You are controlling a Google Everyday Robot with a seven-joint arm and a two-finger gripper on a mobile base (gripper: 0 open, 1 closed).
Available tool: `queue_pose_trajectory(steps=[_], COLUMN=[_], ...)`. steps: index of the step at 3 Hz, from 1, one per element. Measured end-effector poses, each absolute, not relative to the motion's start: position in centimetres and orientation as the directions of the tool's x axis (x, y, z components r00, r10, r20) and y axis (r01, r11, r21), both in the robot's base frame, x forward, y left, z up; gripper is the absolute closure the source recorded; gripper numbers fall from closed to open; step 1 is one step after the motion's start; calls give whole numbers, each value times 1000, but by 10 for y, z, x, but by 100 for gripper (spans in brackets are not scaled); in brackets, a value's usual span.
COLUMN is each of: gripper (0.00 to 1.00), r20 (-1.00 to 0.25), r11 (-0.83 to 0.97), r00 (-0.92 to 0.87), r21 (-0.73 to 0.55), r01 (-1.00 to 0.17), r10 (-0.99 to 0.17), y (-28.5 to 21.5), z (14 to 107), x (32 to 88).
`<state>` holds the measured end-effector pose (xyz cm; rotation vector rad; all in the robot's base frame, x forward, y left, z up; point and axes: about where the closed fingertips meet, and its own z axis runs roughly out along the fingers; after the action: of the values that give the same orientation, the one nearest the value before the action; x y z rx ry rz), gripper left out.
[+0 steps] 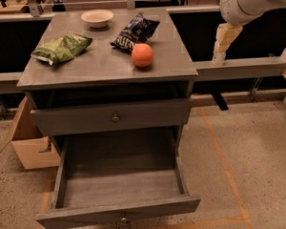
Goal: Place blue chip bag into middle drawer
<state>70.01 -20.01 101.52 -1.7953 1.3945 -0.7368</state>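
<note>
**Bag not yet reached: arm off to the right**

The dark navy foil blue chip bag (133, 31) lies at the back of the grey cabinet top (86, 68), just behind the orange ball (142, 55). It's best to come in from above, clear of the ball, and pinch the crumpled foil. The cream gripper (219, 57) hangs pointing down past the cabinet's right edge, well apart from the bag and carrying nothing. Whether it's clenched or released, I cannot tell. The deep grey wooden middle drawer (119, 210) stands open below.
</note>
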Motion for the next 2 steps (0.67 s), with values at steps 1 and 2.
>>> queue_pose_trajectory(steps=[1,2], gripper=[0,0], r20=[2,37], r11=[-141,-171], r00=[246,252], r21=[-824,-829], r01=[-548,-533], r10=[-969,-967], y=[-200,-202], z=[1015,1007], x=[700,709])
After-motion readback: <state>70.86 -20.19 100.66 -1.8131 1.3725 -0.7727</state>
